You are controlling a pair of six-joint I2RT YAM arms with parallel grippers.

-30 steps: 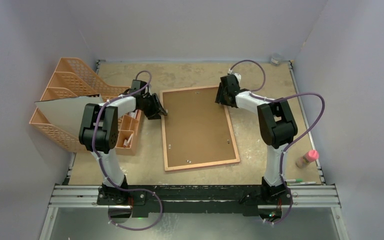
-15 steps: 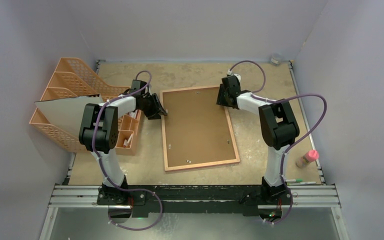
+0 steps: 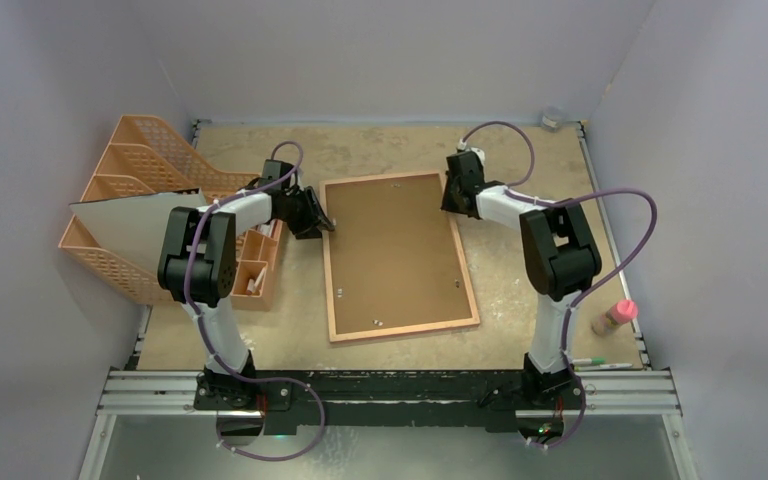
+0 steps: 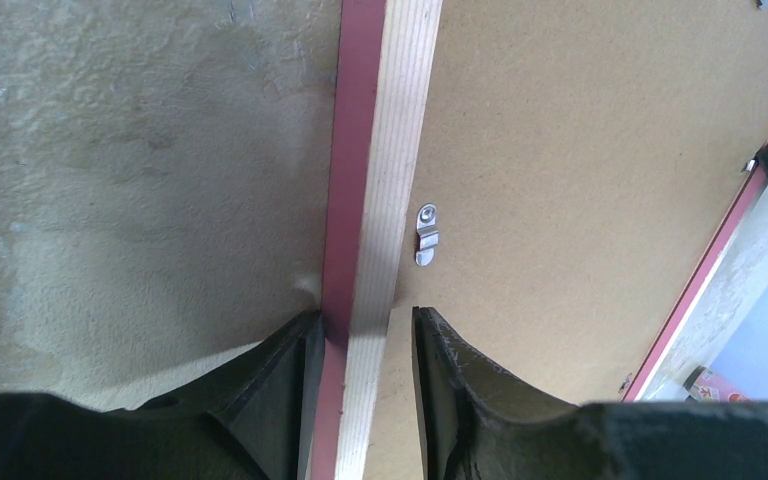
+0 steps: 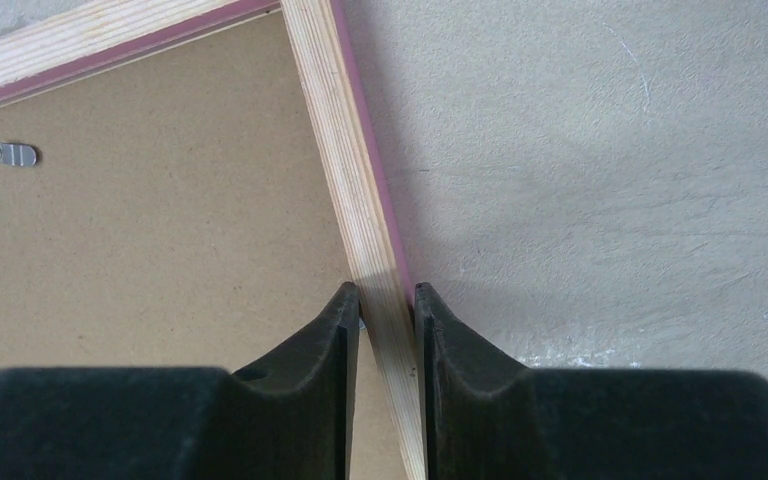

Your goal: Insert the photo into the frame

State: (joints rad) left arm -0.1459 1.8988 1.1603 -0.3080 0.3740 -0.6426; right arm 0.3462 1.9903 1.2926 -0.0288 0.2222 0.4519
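The frame [image 3: 405,329] lies face down on the bench [image 3: 380,150]. The right end effector [image 5: 387,292] is clamped on its right rail — the left end effector [image 4: 365,318] straddles the left rail, fingers apart.

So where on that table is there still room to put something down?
Bare table lies beyond the frame, along its near edge, and between it and the pink-capped bottle. The left is crowded: orange file racks and the left gripper at the frame's rim.

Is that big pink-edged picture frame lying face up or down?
Face down: the pink-edged picture frame shows its pale wood rim, brown backing board and metal clip upward.
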